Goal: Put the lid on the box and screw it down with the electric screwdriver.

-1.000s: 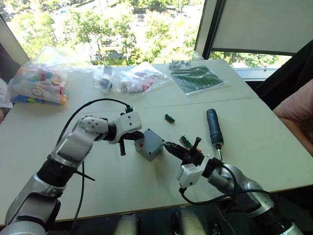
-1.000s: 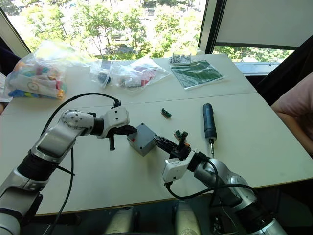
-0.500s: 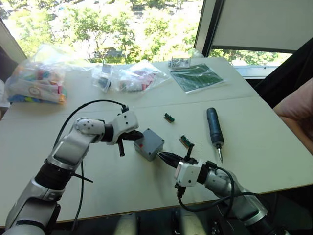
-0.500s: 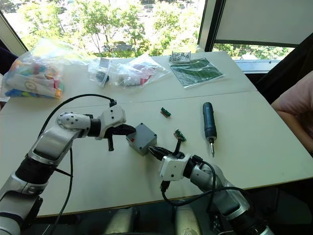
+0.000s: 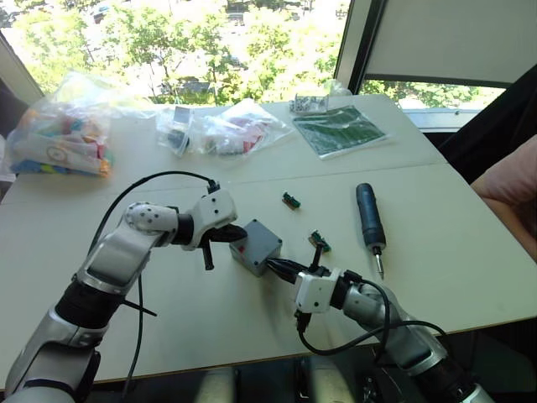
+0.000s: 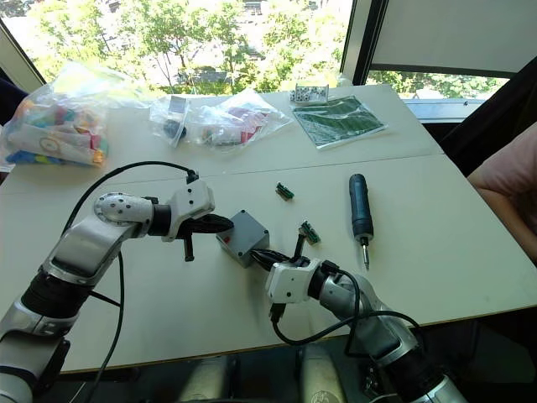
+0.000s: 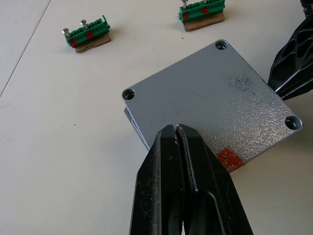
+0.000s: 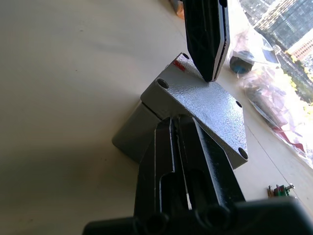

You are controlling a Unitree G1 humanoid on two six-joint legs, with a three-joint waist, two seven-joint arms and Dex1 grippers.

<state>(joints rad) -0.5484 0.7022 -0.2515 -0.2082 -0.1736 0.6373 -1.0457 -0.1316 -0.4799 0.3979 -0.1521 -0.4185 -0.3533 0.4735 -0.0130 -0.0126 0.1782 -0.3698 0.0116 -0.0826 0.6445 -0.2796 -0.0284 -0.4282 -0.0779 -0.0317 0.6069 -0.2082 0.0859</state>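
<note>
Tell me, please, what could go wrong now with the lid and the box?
The thin grey plastic lid sits skewed on the grey plastic box, overhanging one side. Both shut grippers, left and right, press at its opposite edges, so it may slide off or tip. The dark pen-shaped electric screwdriver lies unused; the corner holes look misaligned.

Grey lid (image 7: 211, 103) sits on box (image 8: 134, 132); electric screwdriver (image 5: 368, 220) lies apart.

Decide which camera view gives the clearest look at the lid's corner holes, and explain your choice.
The left wrist view: the lid faces the camera, with three corner holes plain. The right wrist view shows it at a slant, holes smaller. The two eye views show the lid on the box from afar, its holes too small to tell.
</note>
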